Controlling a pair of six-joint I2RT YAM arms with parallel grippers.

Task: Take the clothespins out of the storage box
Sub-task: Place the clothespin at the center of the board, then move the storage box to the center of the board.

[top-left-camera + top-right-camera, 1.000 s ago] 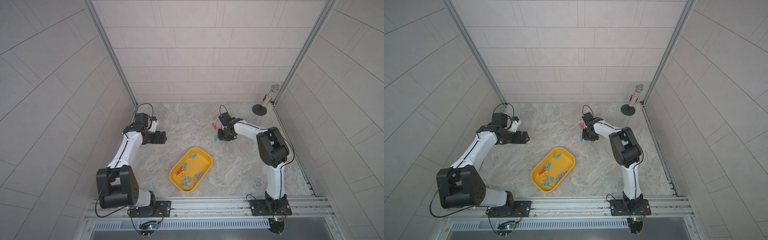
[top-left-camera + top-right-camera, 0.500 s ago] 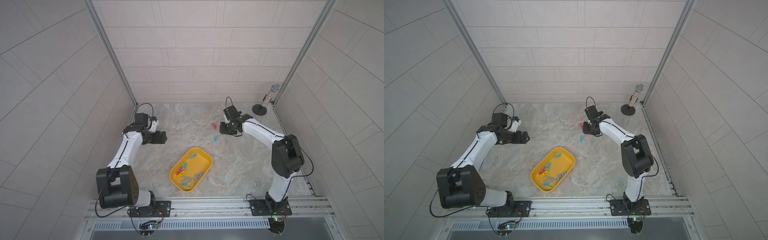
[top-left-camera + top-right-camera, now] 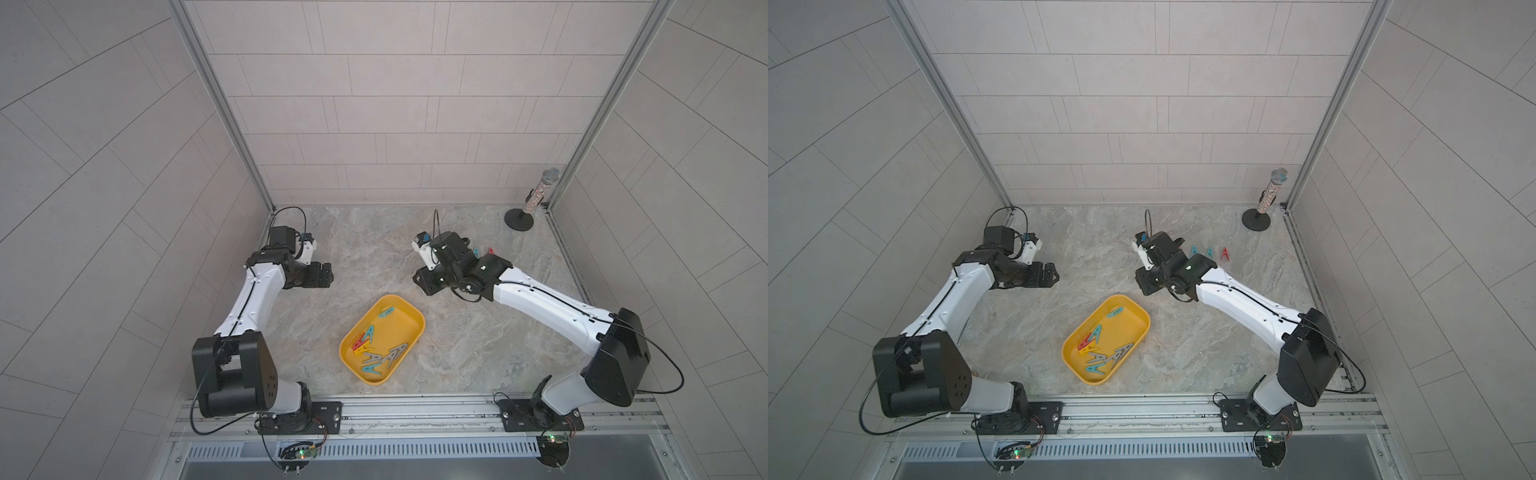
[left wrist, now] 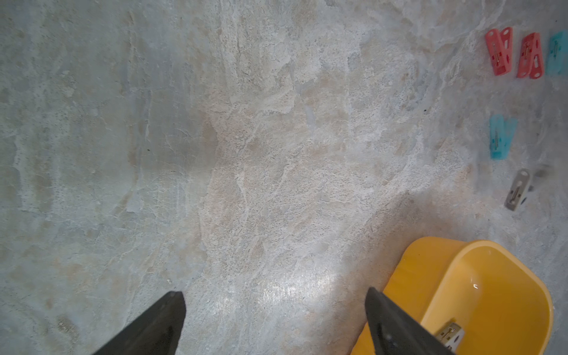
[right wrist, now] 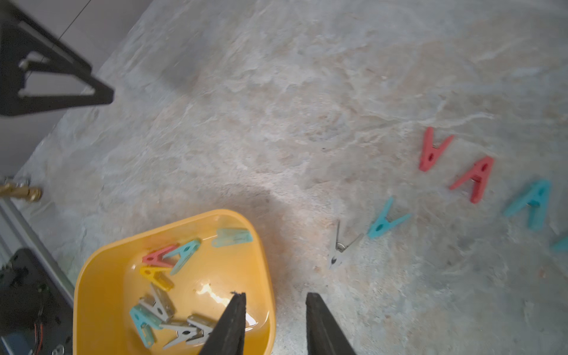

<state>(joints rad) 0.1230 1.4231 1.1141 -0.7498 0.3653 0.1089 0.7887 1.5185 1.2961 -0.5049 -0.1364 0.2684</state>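
The yellow storage box (image 3: 417,328) (image 3: 1072,360) lies mid-table with several clothespins (image 5: 159,304) in red, teal, yellow and grey inside. More clothespins lie loose on the table beyond it: grey (image 5: 338,249), teal (image 5: 385,219) and three red (image 5: 431,150); my right arm hides some in both top views. My right gripper (image 5: 275,296) (image 3: 422,282) hangs open and empty above the box's far rim (image 5: 270,276). My left gripper (image 4: 275,295) (image 3: 326,274) is wide open and empty over bare table, left of the box (image 4: 430,246).
A microphone on a round black stand (image 3: 536,199) (image 3: 1268,195) stands in the back right corner. Tiled walls and metal posts close in the table on three sides. My left gripper's fingers (image 5: 61,92) show far off in the right wrist view.
My right arm has swung its gripper away from the loose clothespins toward the storage box, and its jaws have opened a little. The left arm has not moved.
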